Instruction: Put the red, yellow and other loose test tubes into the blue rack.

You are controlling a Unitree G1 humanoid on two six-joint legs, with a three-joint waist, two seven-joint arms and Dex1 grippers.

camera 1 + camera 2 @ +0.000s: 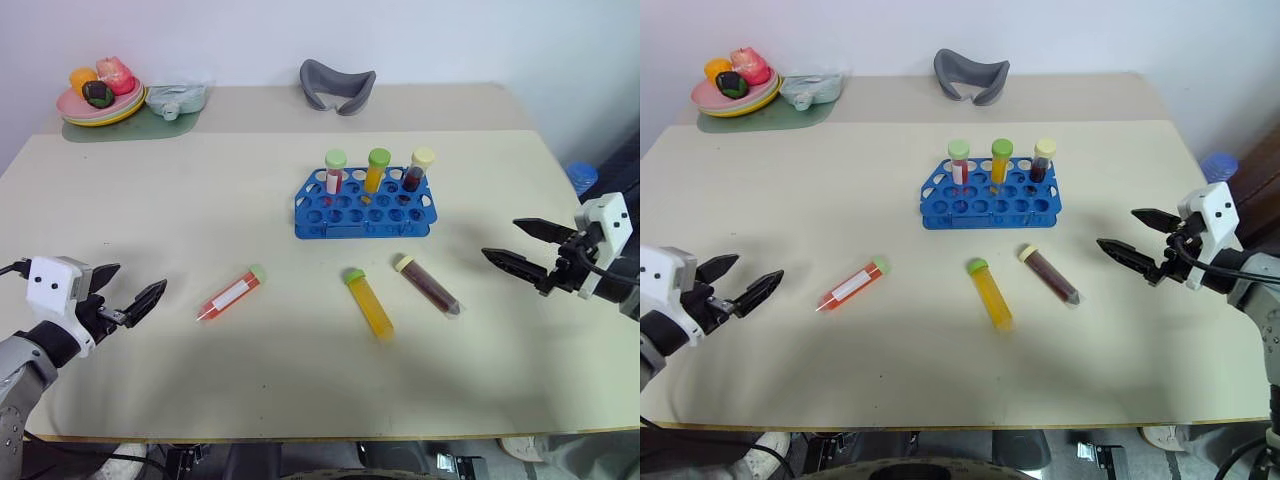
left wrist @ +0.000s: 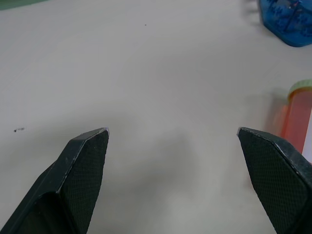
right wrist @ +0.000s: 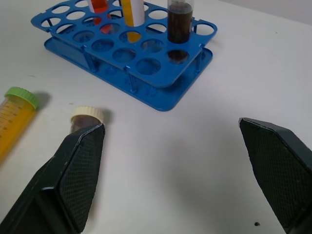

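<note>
In the left eye view, the blue rack [image 1: 365, 208] stands a little above the middle of the frame on the table [image 1: 200, 220]. It already carries three capped tubes in its back row. Below the rack, three loose test tubes lie flat on the table. The red tube [image 1: 231, 293] is left of centre; it has a white label, but I cannot read any writing on it. The yellow tube [image 1: 369, 303] lies below the rack, and the maroon tube [image 1: 427, 284] is just to its right, not touching it. My left pincer [image 1: 127, 294] is at the lower left, wide open and holding nothing. My right pincer [image 1: 527, 247] is at the right edge, also wide open and empty. A grey curved holder [image 1: 337, 86] sits at the top centre, and a plate with toy food [image 1: 100, 95] is at the upper left.

In the left wrist view, my two fingers [image 2: 83, 170] stand far apart with bare table between them. The red tube shows at the right edge, and a corner of the rack at the upper right.

In the right wrist view, my fingers [image 3: 80, 170] are far apart as well. The yellow tube shows printed scale marks, too small to read.
</note>
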